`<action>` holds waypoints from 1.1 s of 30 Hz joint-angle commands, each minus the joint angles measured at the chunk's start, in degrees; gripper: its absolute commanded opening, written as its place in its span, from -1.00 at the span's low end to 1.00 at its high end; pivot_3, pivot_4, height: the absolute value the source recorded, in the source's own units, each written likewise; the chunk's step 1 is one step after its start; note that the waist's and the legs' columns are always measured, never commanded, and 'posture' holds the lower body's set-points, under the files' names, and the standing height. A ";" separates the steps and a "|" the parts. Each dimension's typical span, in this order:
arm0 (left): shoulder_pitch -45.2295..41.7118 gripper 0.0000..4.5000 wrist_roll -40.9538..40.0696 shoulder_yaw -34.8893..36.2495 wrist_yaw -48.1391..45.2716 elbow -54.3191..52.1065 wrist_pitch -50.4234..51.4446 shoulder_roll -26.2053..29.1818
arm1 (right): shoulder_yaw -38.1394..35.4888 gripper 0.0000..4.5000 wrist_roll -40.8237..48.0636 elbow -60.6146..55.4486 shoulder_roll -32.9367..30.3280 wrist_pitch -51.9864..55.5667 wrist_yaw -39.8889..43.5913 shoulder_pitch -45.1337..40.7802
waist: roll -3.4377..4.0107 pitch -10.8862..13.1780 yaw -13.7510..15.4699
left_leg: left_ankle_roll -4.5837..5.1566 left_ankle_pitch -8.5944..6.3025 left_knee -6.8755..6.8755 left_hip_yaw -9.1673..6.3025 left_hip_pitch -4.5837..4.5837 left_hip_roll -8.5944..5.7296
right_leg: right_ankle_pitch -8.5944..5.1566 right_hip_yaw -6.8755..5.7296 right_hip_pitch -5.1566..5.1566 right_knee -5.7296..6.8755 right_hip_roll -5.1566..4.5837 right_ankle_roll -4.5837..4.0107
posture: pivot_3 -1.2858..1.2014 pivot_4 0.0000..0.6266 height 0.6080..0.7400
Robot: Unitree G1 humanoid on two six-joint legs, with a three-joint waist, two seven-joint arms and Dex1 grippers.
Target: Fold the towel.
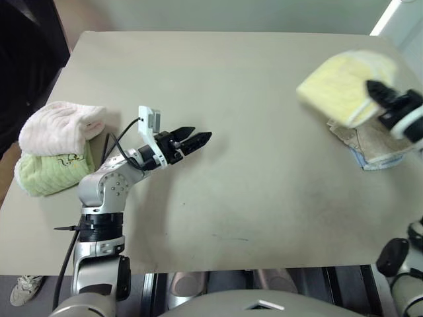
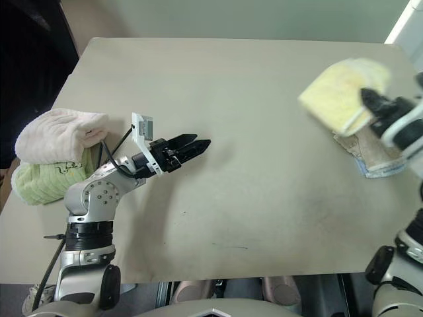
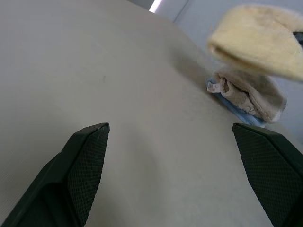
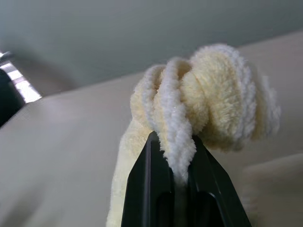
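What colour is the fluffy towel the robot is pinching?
Pale yellow. The fluffy terry-cloth towel shows best in the right wrist view, bunched between the right gripper fingers.

1. A beige table [image 1: 218, 105] carries everything.
2. At nine o'clock, a green rolled towel [image 1: 49, 173] lies on it, a pink one [image 1: 61, 125] stacked above.
3. At three o'clock lies a beige towel [image 1: 373, 142] over blue cloth [image 1: 370, 163].

No readable text, label, brand, number or sign appears on anything here.
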 commanded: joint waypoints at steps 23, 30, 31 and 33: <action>-0.96 1.00 -0.02 -1.97 -0.74 0.46 -1.23 -1.63 | -5.96 0.99 -6.25 -1.90 0.22 -0.62 -8.60 8.63 | 0.12 0.06 0.05 | 0.22 -0.13 0.08 0.11 -0.01 0.00 | 0.00 0.06 0.02 0.02 -0.01 0.25 | 0.03 -0.52 1.00; -3.20 1.00 0.33 -2.82 -1.94 3.32 -1.44 -1.72 | -9.99 0.99 -4.17 -11.20 0.27 -5.32 -6.76 9.11 | 0.12 0.07 0.04 | 0.22 -0.12 0.08 0.12 -0.01 0.00 | 0.00 0.06 0.02 0.03 -0.01 0.25 | 0.03 -0.52 1.00; -3.50 1.00 0.49 -2.72 -2.17 3.80 -1.68 -1.58 | -9.71 0.99 -4.00 -12.42 0.46 -5.86 -6.61 9.23 | 0.12 0.06 0.04 | 0.22 -0.12 0.09 0.12 -0.01 0.00 | 0.00 0.06 0.02 0.03 -0.01 0.25 | 0.03 -0.52 1.00; -3.99 1.00 1.41 -2.46 -2.27 4.86 -3.05 -1.18 | -7.38 0.99 -3.40 -16.00 0.57 -7.01 -4.83 10.13 | 0.12 0.06 0.00 | 0.22 -0.12 0.11 0.12 -0.01 -0.01 | 0.00 0.06 0.03 0.03 -0.01 0.26 | 0.03 -0.52 1.00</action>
